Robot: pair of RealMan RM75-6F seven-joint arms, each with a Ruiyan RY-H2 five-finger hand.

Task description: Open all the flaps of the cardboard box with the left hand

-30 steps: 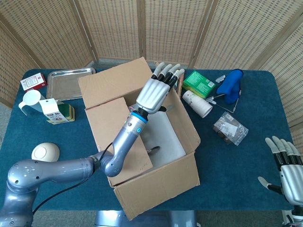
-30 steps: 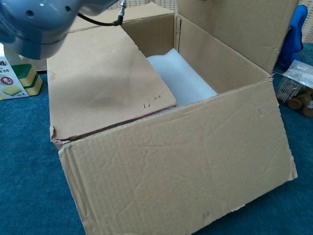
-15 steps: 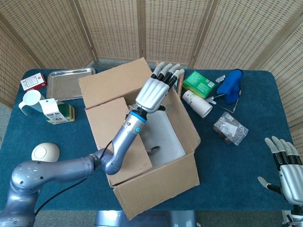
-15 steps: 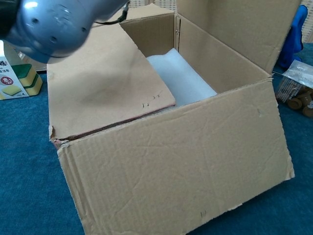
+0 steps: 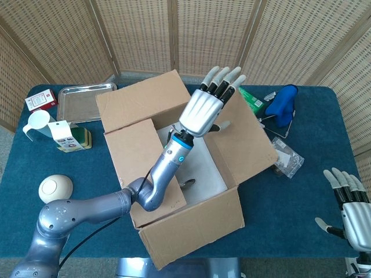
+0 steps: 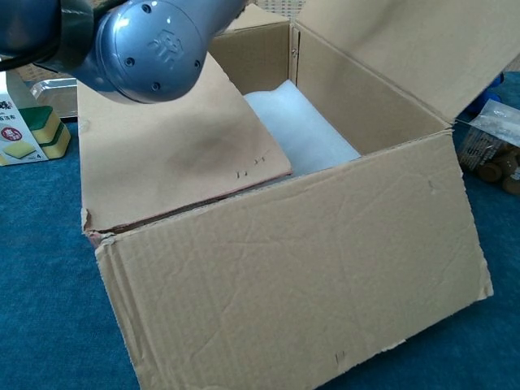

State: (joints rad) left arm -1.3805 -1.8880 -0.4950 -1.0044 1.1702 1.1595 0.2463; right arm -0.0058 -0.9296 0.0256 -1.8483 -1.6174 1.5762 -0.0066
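The tabletop (image 5: 301, 191) has a dark blue cloth cover. In the middle stands the cardboard box (image 5: 191, 231). At the far left lie a small red and white box (image 5: 40, 102) and a metal tray (image 5: 86, 102). Nearer are a white scoop (image 5: 35, 123), a small carton (image 5: 62, 136) beside a sponge (image 5: 86, 138), and a round cream object (image 5: 55, 187). On the right lie a blue glove (image 5: 282, 104), a green packet (image 5: 253, 100) and a clear bag (image 5: 287, 159).
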